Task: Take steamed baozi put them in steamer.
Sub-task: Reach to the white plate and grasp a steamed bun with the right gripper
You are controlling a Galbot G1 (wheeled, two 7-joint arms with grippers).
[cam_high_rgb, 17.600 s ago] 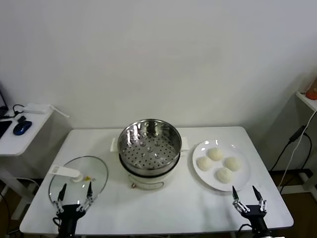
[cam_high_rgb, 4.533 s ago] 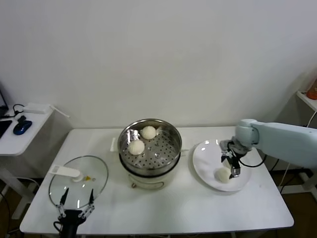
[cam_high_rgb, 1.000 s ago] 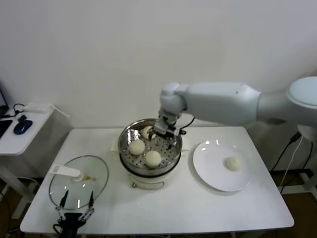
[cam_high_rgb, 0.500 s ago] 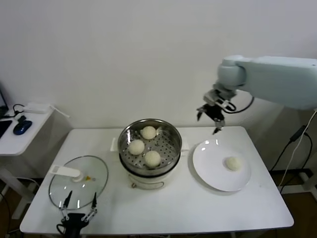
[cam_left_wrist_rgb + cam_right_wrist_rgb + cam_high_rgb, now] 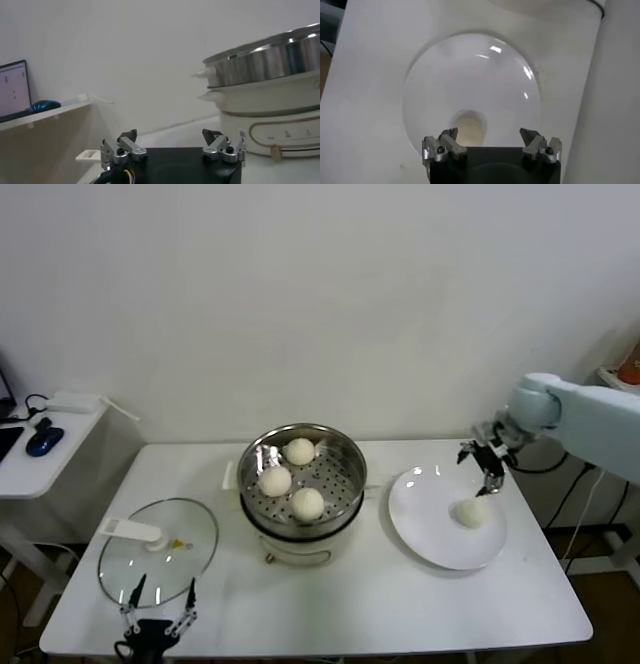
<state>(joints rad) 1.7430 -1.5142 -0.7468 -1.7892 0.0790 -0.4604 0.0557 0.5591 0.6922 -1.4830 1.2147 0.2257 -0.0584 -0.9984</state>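
The right gripper (image 5: 487,467) hangs with fingers spread and empty, just above the far edge of the white plate (image 5: 430,534). Directly below it lies the last steamed baozi (image 5: 470,512), alone on the plate. Further to its left stands the steamer (image 5: 301,476), holding three baozi (image 5: 307,503). The left gripper (image 5: 160,614) is parked well apart at the table's near edge, fingers spread, beside the glass lid (image 5: 160,546).

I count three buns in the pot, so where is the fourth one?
In the head view, the last baozi lies alone on the white plate, right of the steamer, just below the open right gripper.
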